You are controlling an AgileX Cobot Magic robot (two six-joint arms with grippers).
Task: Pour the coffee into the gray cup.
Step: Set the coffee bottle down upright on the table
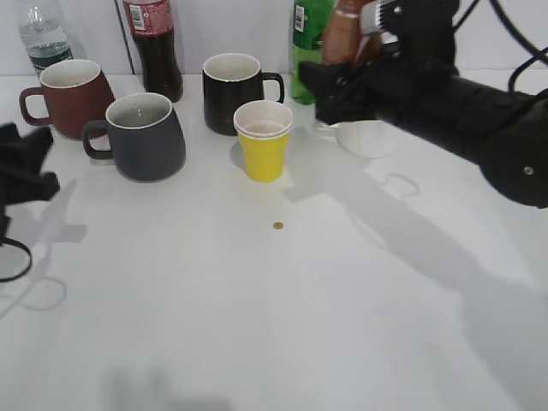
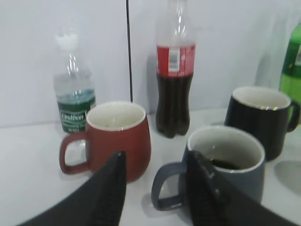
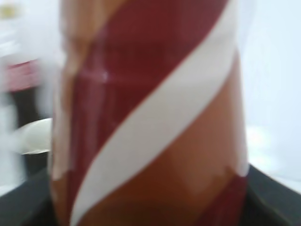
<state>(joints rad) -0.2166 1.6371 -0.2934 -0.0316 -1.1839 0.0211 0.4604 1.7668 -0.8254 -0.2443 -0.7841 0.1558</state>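
The gray cup (image 1: 147, 141) stands upright at the back left of the table, handle to the left. In the left wrist view, the gray cup (image 2: 237, 181) holds a little dark liquid. My left gripper (image 2: 157, 162) is open and empty, just in front of the cup's handle. It sits low at the left edge of the exterior view (image 1: 26, 167). My right gripper (image 1: 342, 81) is shut on the coffee bottle (image 1: 345, 34) and holds it up at the back right, well apart from the gray cup. The bottle (image 3: 150, 117), brown with a white swirl, fills the right wrist view.
A reddish-brown mug (image 1: 70, 96), a black mug (image 1: 233, 90) and a yellow cup (image 1: 264, 145) with a pale cup nested inside stand near the gray cup. A cola bottle (image 1: 154, 47), a water bottle (image 1: 43, 38) and a green bottle (image 1: 306, 43) line the back. A white cup (image 1: 370, 137) sits under my right arm. A small brown spot (image 1: 277, 226) lies mid-table.
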